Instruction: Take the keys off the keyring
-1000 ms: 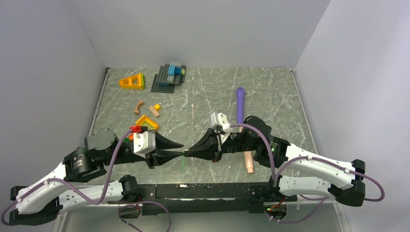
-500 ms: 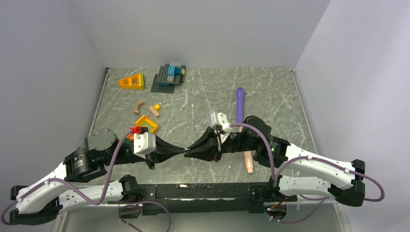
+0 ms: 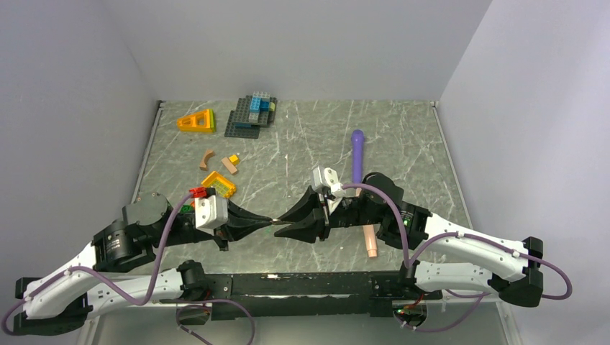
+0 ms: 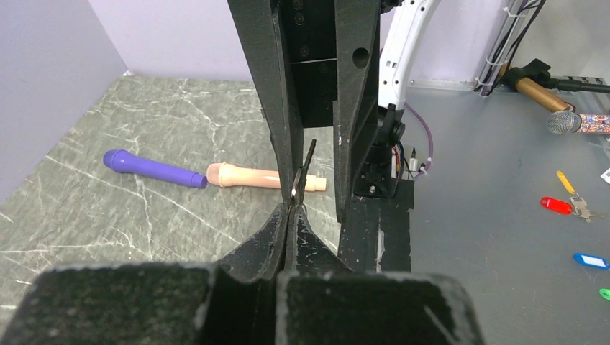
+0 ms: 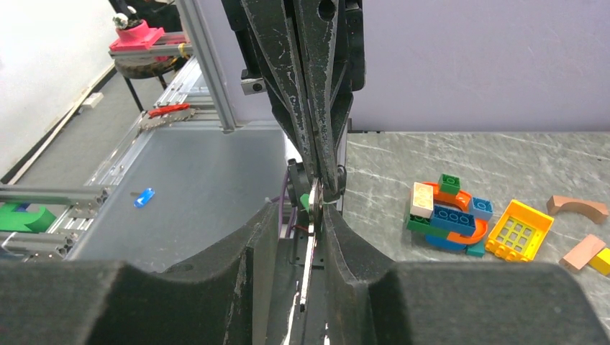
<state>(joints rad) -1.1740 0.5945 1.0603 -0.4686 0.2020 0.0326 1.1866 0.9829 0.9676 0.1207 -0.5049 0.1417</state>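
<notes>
Keys (image 4: 307, 164) hang over the middle of the table's (image 3: 309, 136) near edge, pinched in the left gripper's (image 4: 288, 215) pressed-together tips; the right gripper (image 4: 315, 205) stands spread around them. It should close squarely on one key, then pull straight. Wrist views show thin metal, which key unclear; from above, a mere speck.

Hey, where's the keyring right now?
The keyring is over the near-middle of the table in the top view, pinched at the tips of the shut left gripper, between the open fingers of the right gripper.
</notes>
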